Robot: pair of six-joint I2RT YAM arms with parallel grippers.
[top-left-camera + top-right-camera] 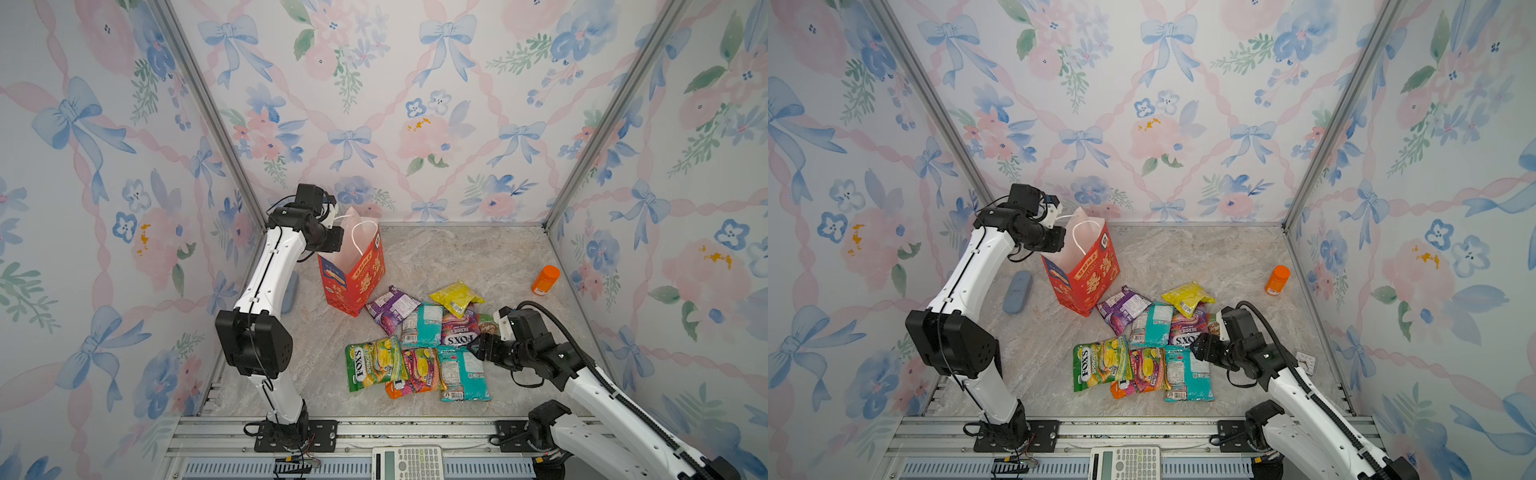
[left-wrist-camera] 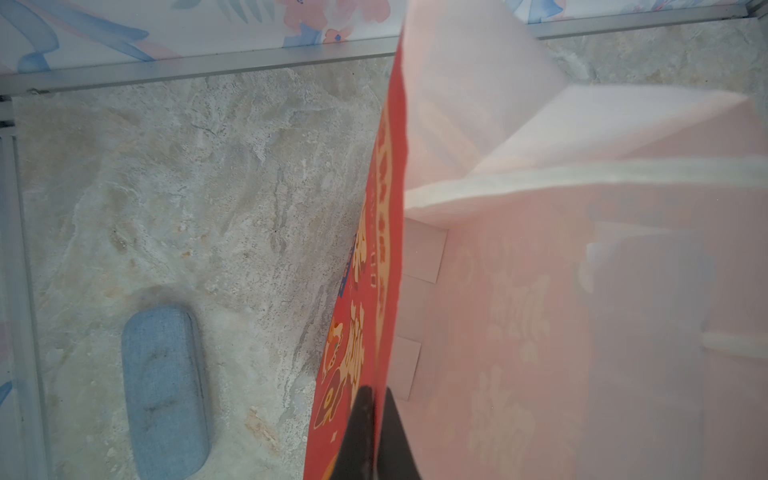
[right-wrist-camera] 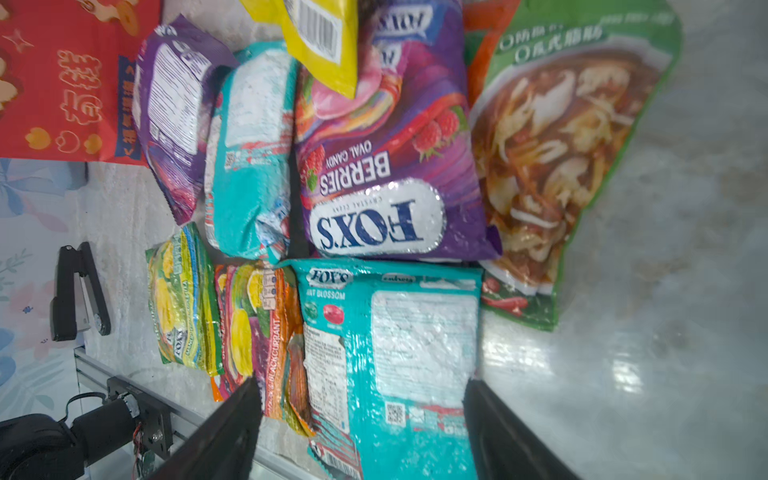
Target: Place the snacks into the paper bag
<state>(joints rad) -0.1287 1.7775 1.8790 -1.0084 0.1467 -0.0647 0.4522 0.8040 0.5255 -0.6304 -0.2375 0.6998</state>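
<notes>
Grey stone-look surface (image 1: 457, 257) holds a red paper bag with gold writing (image 1: 353, 286), standing up. Left gripper (image 2: 376, 395) pinches its rim tight. Bright crinkly snack packets (image 1: 419, 332) lie beside it. Right gripper (image 3: 361, 386) gapes wide around a teal packet (image 3: 415, 345).

Both top views overlook the whole table (image 1: 457, 257); wrist cameras sit close.

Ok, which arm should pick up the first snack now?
Right. The right claw hangs open astride the near teal packet. The left claw is shut on the wall of the paper bag, apparently keeping it open, so it is busy.
</notes>
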